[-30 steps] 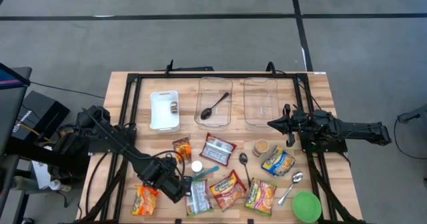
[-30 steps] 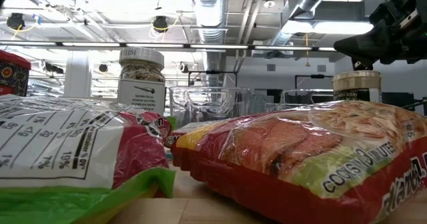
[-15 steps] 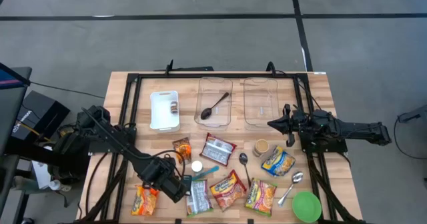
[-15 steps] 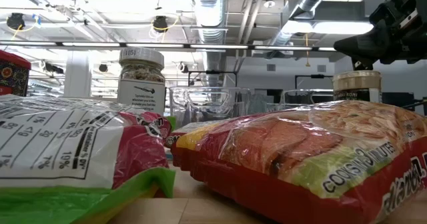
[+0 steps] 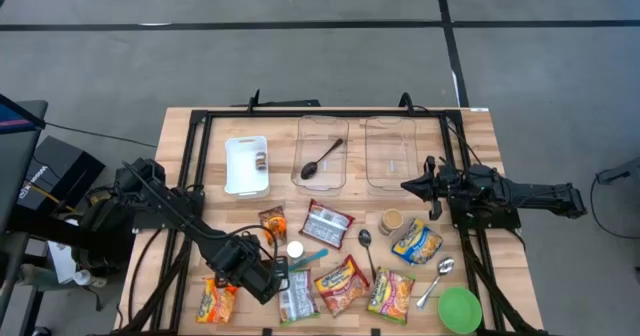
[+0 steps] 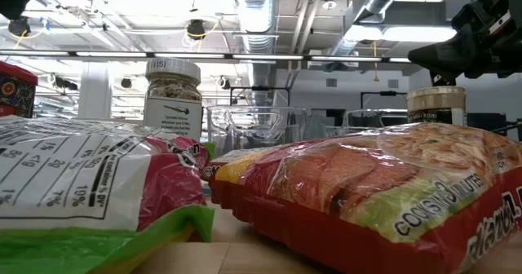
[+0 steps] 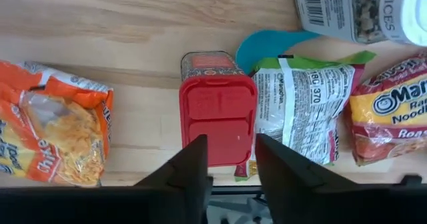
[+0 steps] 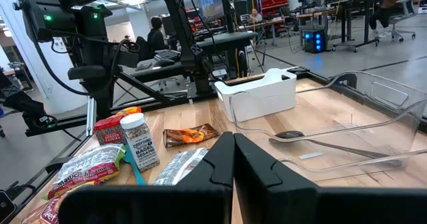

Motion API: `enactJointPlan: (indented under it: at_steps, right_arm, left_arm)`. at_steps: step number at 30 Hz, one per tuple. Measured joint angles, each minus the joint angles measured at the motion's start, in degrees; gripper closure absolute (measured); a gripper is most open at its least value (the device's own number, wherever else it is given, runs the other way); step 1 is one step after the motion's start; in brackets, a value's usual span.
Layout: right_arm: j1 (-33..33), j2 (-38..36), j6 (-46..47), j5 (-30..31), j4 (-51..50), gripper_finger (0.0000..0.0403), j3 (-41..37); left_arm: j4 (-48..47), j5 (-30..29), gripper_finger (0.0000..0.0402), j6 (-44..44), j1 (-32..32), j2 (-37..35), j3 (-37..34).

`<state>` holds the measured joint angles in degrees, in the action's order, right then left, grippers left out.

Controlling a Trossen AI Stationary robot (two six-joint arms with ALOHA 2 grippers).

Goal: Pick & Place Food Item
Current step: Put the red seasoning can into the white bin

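Observation:
A red-lidded tin (image 7: pixel 217 117) stands upright on the wooden table (image 7: pixel 133 24), between an orange packet (image 7: pixel 50 131) and a green-and-white packet (image 7: pixel 303 111). In the low view the tin (image 6: pixel 16 86) shows at the left edge. My left gripper (image 7: pixel 230 144) hangs straight above the tin, pointing down and open, with a finger over each long side and touching nothing. In the high view the left gripper (image 5: pixel 272 273) hides the tin. My right gripper (image 8: pixel 233 157) waits shut and level at the table's right side (image 5: pixel 405 186).
Close by are a spice jar (image 7: pixel 360 11), a teal scoop (image 7: pixel 267 44) and a ramen packet (image 7: pixel 393 111). More packets, spoons and a green lid (image 5: pixel 458 308) fill the near half. At the back stand a white bin (image 5: pixel 247 164) and two clear trays (image 5: pixel 322 153), (image 5: pixel 390 151).
My left gripper has rolled about its own axis without leaving its place over the tin. More of its dark body now shows at the top left corner of the low view. Nothing on the table has moved.

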<state>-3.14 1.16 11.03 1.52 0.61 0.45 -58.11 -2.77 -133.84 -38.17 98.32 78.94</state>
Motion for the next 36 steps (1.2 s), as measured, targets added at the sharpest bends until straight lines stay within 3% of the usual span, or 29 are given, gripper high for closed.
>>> enactJointPlan:
  at_steps: [11,16,36]
  right_arm:
    - [0.0,0.0,0.01,-0.02,0.0,0.0403,0.02]
    - [0.0,0.01,0.0,-0.01,0.01,0.0403,0.0]
    - [-0.01,0.0,0.02,-0.01,0.01,0.0403,0.0]
  left_arm:
    - [-0.87,-0.28,0.0161,-1.66,0.0,2.88,0.0]
    - [-0.21,-0.08,0.0127,-1.6,0.37,4.59,-0.07]
    - [1.56,-0.05,0.0114,1.9,0.33,9.0,-0.04]
